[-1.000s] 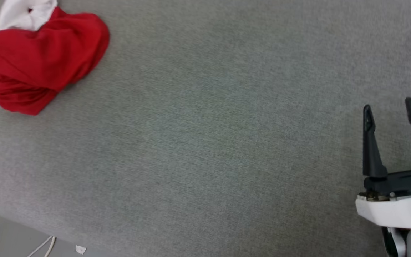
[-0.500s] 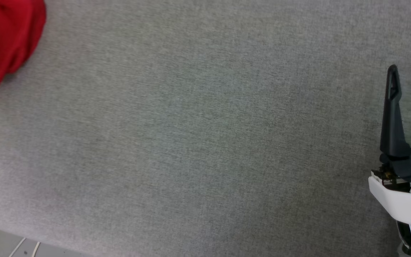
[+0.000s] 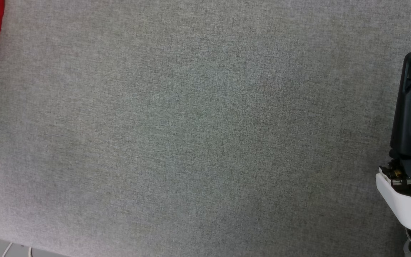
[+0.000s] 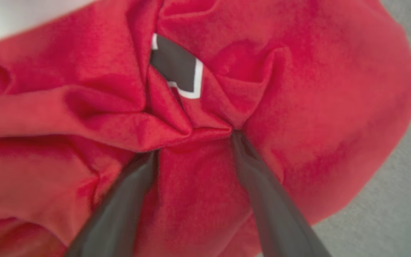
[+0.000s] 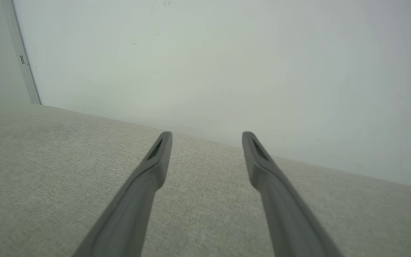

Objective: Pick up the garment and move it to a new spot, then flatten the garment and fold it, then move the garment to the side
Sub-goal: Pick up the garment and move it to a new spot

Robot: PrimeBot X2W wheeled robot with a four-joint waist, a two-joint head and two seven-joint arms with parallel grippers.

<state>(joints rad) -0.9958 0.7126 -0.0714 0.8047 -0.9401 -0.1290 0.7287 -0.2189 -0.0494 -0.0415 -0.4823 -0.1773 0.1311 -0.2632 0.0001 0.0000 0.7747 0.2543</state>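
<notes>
- L gripper (image 4: 194,143): jaws spread wide, both fingers dug into the garment (image 4: 316,89). A ridge of red cloth is bunched between them. Not clamped yet, nothing lifted.
- R gripper (image 5: 207,137): jaws apart, empty, hovering over bare grey surface (image 3: 205,142), pale wall (image 5: 205,53) beyond.
- Garment loc.: crumpled heap at far left edge of head view, well apart from R gripper. Grey surface shows beside it in L wrist view.
- Handling, est.: soft, limp, light jersey with no stiffness. Likely to sag and drape when raised. Not fragile. Slip risk low if a thick fold is pinched.
- Grip pt., rec.: the raised ridge between L fingers, just below black print patch (image 4: 177,69), taking several layers. White sleeve (image 4: 20,18) is an alt. hold for spreading.
</notes>
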